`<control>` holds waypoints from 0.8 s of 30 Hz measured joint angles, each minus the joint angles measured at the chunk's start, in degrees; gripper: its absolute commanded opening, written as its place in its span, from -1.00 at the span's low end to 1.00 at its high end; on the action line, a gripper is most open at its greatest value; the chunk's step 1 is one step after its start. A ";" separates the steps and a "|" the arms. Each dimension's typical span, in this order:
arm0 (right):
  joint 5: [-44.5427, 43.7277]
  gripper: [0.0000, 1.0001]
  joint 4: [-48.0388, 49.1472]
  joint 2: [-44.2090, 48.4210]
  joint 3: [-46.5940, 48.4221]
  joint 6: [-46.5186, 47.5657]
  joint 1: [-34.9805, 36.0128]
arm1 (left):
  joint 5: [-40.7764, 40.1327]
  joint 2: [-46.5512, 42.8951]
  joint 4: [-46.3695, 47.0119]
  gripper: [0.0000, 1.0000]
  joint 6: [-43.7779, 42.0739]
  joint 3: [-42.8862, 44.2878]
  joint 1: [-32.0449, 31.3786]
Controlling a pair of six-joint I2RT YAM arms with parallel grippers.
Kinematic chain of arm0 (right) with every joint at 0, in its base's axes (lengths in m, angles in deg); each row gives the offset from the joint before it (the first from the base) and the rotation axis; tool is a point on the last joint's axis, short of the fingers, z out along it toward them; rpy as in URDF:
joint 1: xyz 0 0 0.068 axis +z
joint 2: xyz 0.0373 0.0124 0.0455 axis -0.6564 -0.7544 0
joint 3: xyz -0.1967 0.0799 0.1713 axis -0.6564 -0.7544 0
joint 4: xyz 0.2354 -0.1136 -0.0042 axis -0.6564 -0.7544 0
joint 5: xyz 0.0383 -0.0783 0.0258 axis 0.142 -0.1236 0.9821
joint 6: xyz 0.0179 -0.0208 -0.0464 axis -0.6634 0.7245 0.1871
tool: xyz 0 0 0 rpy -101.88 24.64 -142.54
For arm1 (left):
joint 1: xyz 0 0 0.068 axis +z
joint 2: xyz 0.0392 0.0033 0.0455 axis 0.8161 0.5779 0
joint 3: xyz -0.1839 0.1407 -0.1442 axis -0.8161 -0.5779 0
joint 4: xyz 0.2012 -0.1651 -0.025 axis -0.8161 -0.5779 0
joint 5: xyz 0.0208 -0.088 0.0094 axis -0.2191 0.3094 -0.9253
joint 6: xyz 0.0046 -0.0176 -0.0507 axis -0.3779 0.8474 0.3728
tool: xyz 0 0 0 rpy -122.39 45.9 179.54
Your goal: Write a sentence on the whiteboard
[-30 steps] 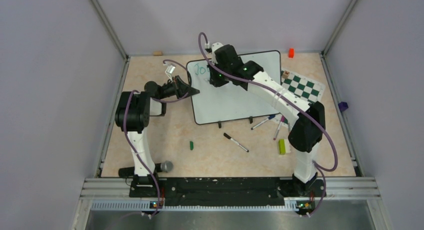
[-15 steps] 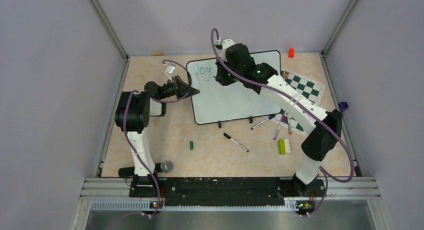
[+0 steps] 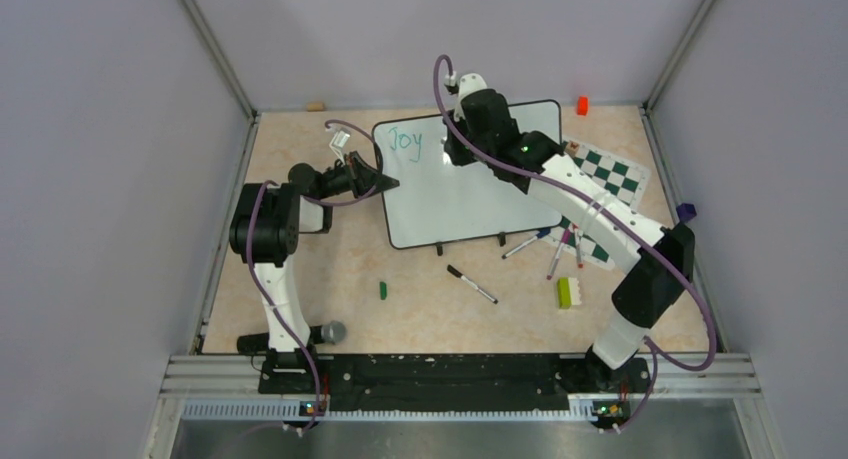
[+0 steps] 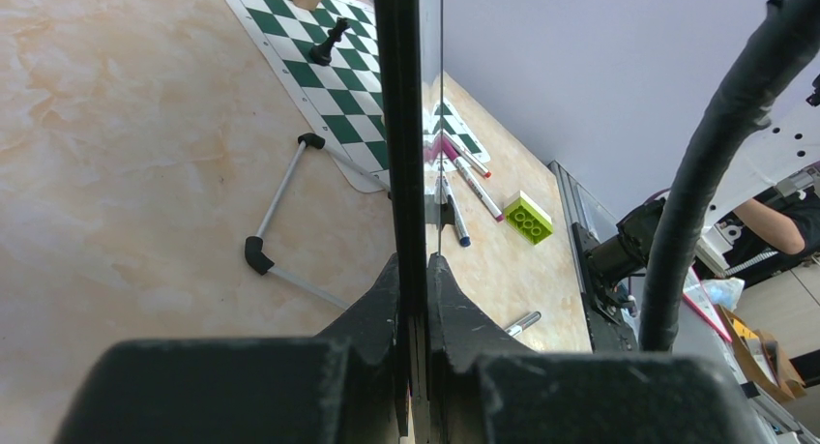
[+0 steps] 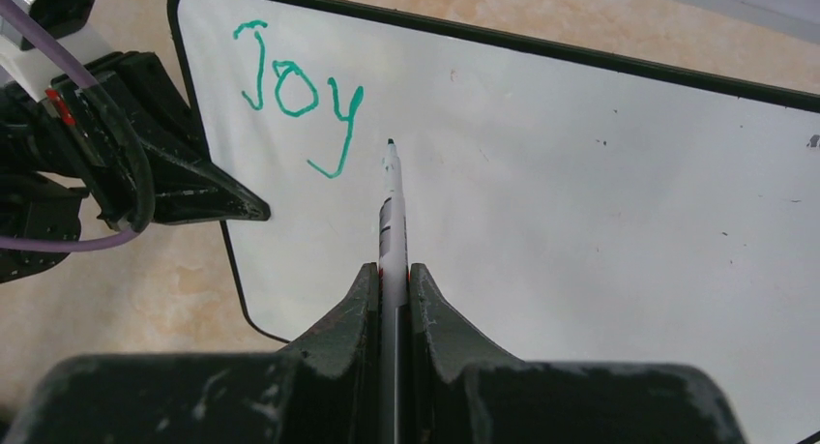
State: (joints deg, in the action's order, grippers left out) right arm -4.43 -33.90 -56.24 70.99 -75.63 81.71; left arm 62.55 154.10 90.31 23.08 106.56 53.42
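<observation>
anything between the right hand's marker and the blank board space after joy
Nothing visible does. The right hand holds the marker with its tip over bare whiteboard, just right of "Joy". The left hand clamps the board's left edge, off to the side of that spot.

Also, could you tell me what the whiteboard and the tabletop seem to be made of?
Whiteboard: smooth glossy white panel, likely melamine or enamelled steel; it mirrors nearby things in the left wrist view. Tabletop: beige marbled pattern, low sheen, probably printed laminate rather than stone.
</observation>
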 measured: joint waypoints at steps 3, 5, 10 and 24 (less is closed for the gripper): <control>-0.13 -1.00 1.64 0.00 0.00 0.13 0.00 | 0.00 0.00 0.00 -1.00 0.00 0.00 0.00; -0.24 -1.00 2.29 0.00 0.00 0.28 0.00 | 0.02 0.00 0.00 -1.00 0.00 0.00 0.00; -1.05 -1.00 2.49 -0.57 0.63 0.42 0.00 | 0.00 0.00 0.00 -1.00 0.00 0.00 0.00; -4.66 -1.00 2.49 -5.18 3.93 1.29 0.00 | 0.00 0.00 0.00 -1.00 0.02 0.00 0.00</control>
State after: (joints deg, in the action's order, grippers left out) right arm -9.08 -31.40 -61.42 74.92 -74.34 81.71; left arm 62.55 154.10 90.31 23.10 106.56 53.42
